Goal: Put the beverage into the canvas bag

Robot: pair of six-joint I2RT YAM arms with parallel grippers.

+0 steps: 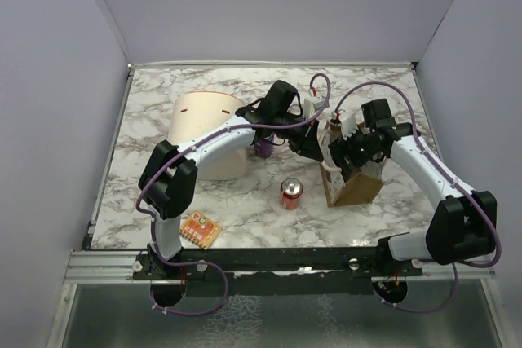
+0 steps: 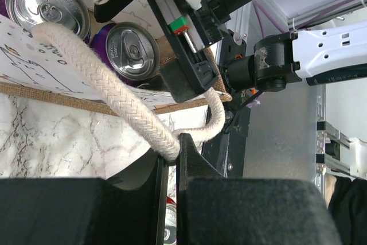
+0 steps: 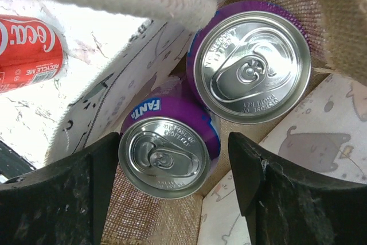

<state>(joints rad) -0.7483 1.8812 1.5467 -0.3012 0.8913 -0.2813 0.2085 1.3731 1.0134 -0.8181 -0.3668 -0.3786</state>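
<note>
The tan canvas bag (image 1: 356, 188) stands right of centre. My left gripper (image 1: 315, 144) is at the bag's left rim and is shut on a whitish rope handle (image 2: 114, 107). My right gripper (image 1: 353, 152) reaches into the bag from above. In the right wrist view it (image 3: 172, 148) is open, with a finger on each side of a purple Fanta can (image 3: 166, 156) standing in the bag. A second purple can (image 3: 252, 61) stands beside it. Both cans show in the left wrist view (image 2: 132, 50). A red Coca-Cola can (image 1: 291, 193) stands on the table left of the bag.
A cream cylindrical tub (image 1: 208, 132) lies at the back left, under my left arm. Another purple can (image 1: 263, 148) stands on the table beside it. An orange card (image 1: 201, 229) lies near the front left edge. Grey walls enclose the marble table (image 1: 147, 120).
</note>
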